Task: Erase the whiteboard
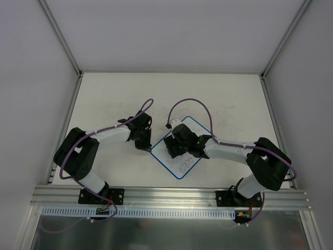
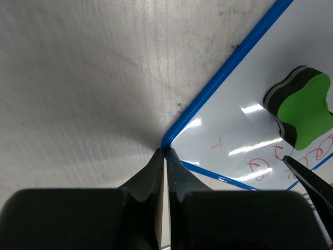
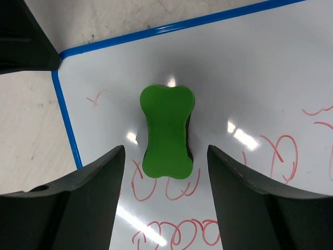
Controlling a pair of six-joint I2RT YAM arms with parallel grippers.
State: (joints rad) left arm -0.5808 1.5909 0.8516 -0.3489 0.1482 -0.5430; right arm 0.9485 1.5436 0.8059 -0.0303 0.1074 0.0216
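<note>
The whiteboard (image 3: 250, 67) is shown as white, edged by a thin blue rim and marked with rows of red looping scribbles (image 3: 174, 232). The eraser (image 3: 166, 130) is coloured bright green on top, with grey and black layers beneath. The table (image 2: 78, 78) is seen as off-white with faint grey smudges, and the left pincer (image 2: 165, 152) and right pincer (image 3: 166, 148) are black.

The left gripper (image 2: 165, 153) has its jaws pressed together, their tips touching the rounded, blue-rimmed corner of the whiteboard (image 2: 260, 83). A green eraser (image 2: 306, 108) lies on the whiteboard, well in from that corner, with red scribbles (image 2: 258, 167) near it. The table (image 2: 83, 78) spreads outside the whiteboard's rim.
</note>
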